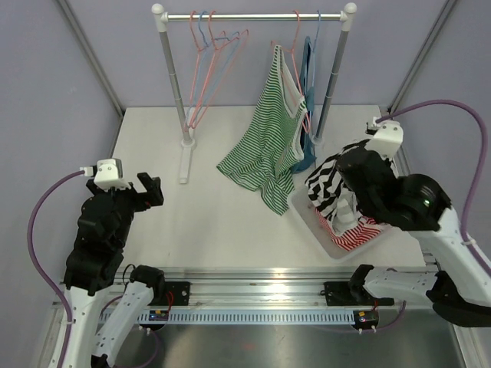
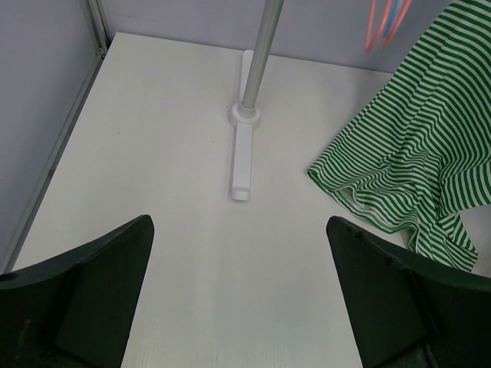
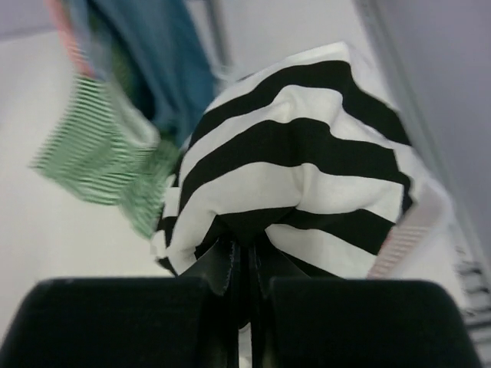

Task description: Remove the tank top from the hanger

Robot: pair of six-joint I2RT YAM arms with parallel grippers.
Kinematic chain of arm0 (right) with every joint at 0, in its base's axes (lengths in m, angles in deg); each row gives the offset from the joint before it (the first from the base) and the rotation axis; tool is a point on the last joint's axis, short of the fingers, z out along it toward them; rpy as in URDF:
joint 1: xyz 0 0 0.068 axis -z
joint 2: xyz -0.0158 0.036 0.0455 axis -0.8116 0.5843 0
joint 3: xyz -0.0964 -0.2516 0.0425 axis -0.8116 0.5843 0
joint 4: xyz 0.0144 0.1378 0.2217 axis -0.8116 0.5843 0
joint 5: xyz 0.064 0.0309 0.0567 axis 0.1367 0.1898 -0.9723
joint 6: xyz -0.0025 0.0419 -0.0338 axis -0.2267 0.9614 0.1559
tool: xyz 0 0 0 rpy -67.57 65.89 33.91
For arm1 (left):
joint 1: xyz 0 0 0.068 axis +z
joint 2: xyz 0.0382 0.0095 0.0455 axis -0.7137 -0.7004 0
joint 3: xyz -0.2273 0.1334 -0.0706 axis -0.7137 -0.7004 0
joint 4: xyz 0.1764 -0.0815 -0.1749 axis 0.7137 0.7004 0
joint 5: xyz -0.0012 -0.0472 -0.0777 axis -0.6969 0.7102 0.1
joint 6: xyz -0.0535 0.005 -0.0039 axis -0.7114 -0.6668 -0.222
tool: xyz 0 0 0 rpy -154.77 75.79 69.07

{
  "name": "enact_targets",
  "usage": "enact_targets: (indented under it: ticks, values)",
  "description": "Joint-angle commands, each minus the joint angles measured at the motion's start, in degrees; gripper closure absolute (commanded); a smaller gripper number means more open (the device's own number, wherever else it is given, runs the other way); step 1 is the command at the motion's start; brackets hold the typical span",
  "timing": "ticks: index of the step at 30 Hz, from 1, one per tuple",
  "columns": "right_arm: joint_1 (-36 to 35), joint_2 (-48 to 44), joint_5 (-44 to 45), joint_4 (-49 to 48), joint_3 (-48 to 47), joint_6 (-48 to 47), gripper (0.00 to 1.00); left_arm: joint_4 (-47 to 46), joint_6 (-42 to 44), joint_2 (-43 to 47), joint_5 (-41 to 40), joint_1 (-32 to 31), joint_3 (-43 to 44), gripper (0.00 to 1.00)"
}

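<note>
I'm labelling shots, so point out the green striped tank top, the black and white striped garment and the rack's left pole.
green striped tank top [image 1: 265, 134], top external view, middle of its front.
black and white striped garment [image 3: 299, 157], right wrist view, its bunched upper fold.
rack's left pole [image 2: 258, 61], left wrist view, lower shaft.

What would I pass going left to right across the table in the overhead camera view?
The left gripper → clothes rack's left foot → green striped tank top → black-and-white striped top.
</note>
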Motion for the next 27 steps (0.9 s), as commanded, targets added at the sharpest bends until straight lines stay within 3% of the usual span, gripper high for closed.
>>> enact_targets:
  ticks: [1, 7, 11, 14, 18, 19, 20, 23, 24, 26, 27]
  values:
    - [12.45, 3.31, -3.68, 0.06, 6.95, -6.94, 1.00, -3.20, 0.65, 0.07, 1.21, 0.59, -0.43, 0.01]
    - [34.58, 5.58, -28.90, -15.36, 22.14, -15.84, 1.00, -3.29, 0.83, -0.02, 1.30, 0.68, -0.61, 0.01]
    - [42.16, 14.61, -39.89, -21.70, 30.76, -16.73, 1.00, -3.29, 0.83, 0.24, 1.30, 0.68, -0.52, 0.01]
    - [43.85, 18.93, -45.35, -26.10, 36.30, -17.34, 1.00, -3.47, 0.48, 0.42, 2.09, 0.68, -0.35, 0.01]
    - [44.30, 22.20, -45.10, -27.16, 38.35, -15.67, 0.99, -3.64, -0.57, 0.24, 4.90, 0.68, 0.35, 0.01]
    - [44.39, 21.33, -44.40, -26.90, 38.17, -15.24, 0.96, -3.47, -1.10, 0.16, 5.42, 0.68, 0.88, 0.01]
    - [44.39, 19.32, -43.44, -26.55, 37.82, -14.54, 0.79, -3.47, -1.71, 0.16, 6.13, 0.68, 1.14, 0.01]
    - [44.65, 15.28, -40.62, -24.01, 34.58, -13.92, 0.57, -3.90, -4.08, 0.51, 9.64, 0.68, 2.89, 0.01]
    - [44.65, 14.47, -38.79, -23.04, 33.44, -13.83, 0.43, -3.99, -4.79, 0.25, 12.00, 0.68, 3.51, 0.01]
    - [44.65, 11.76, -36.85, -20.49, 29.49, -13.30, 0.36, -3.73, -6.63, -0.81, 15.52, 0.68, 5.96, 0.01]
    - [44.65, 10.87, -35.10, -18.83, 28.08, -13.13, 0.26, -3.64, -7.51, -1.42, 18.32, 0.68, 6.76, 0.01]
